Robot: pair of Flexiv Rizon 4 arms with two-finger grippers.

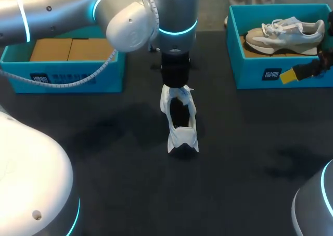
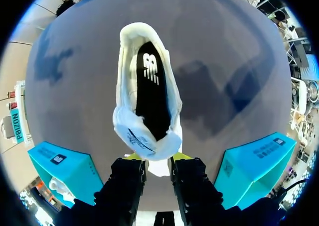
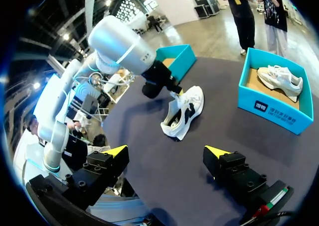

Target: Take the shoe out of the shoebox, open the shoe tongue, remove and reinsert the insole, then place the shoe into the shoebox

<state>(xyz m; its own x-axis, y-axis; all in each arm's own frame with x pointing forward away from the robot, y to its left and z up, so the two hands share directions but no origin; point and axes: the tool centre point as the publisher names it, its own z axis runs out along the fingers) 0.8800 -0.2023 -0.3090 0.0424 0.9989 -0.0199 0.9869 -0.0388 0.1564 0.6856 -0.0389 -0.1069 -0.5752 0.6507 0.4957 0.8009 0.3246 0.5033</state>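
Head view: a white shoe (image 1: 181, 122) rests mid-table (image 1: 104, 184), toe pointing away, its tongue pinched tight by the left gripper (image 1: 175, 86). The right gripper (image 3: 167, 151) hangs above the table, fingers spread wide.

A dark matte table (image 1: 250, 194), faintly shadowed.

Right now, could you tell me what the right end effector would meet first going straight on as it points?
Most likely the white shoe held by the left end effector, though depth is unclear.
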